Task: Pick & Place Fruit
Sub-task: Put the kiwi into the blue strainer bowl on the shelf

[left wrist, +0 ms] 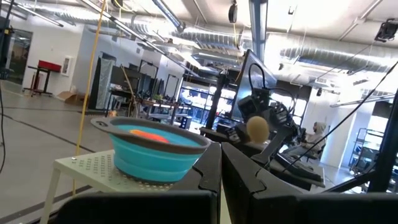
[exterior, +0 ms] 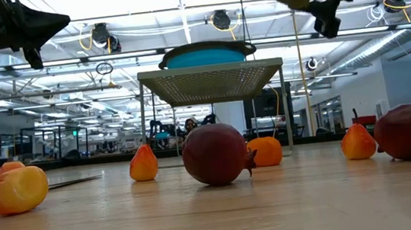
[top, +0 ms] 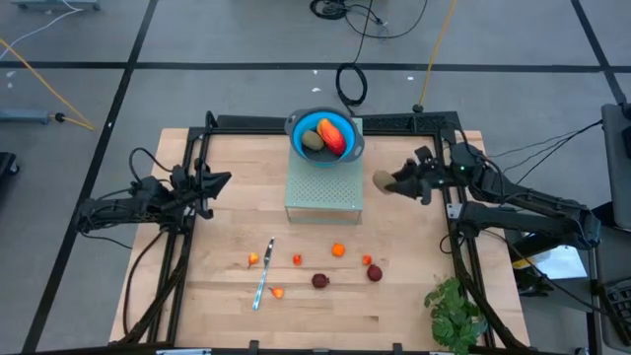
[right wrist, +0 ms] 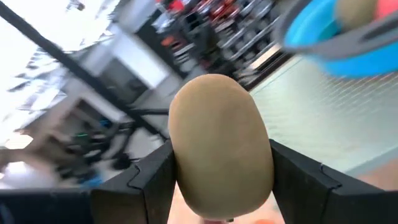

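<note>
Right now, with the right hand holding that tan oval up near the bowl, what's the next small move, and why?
Probably carry it sideways over the bowl. The right hand grips the oval in the air, beside the stand rather than above the bowl, which already holds two fruits.

A bowl was set on a stand at upper centre; small fruit pieces were scattered below it on the worktop.

The surface is showing pale, matt wood planks. The blue bowl is looking like smooth plastic, sitting on a perforated metal stand. The olive-brown oval is looking matt and smooth; the maroon ball is faintly glossy.
</note>
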You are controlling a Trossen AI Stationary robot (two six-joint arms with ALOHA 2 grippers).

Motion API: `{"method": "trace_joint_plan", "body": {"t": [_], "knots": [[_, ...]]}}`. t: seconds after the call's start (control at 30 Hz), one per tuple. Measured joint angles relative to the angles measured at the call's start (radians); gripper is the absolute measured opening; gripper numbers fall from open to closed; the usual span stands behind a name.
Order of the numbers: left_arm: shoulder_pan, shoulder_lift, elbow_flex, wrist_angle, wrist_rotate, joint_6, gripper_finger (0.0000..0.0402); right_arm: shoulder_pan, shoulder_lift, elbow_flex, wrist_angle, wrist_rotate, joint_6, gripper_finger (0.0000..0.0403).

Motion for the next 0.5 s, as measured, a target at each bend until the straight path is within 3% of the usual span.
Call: {"method": "trace_joint_plan", "body": {"t": [0.23,0.5], "knots": [[0.000,0.000,0.000,0.000,0.000,-0.001,0.0010,0.000,0.000,0.000,0.141,-0.206,0.226,0.0215],[0.000,0.000,0.000,0.000,0.000,-0.001,0.0010,0.000,0.000,0.000,0.377,-0.288,0.382,0.0215]]}}
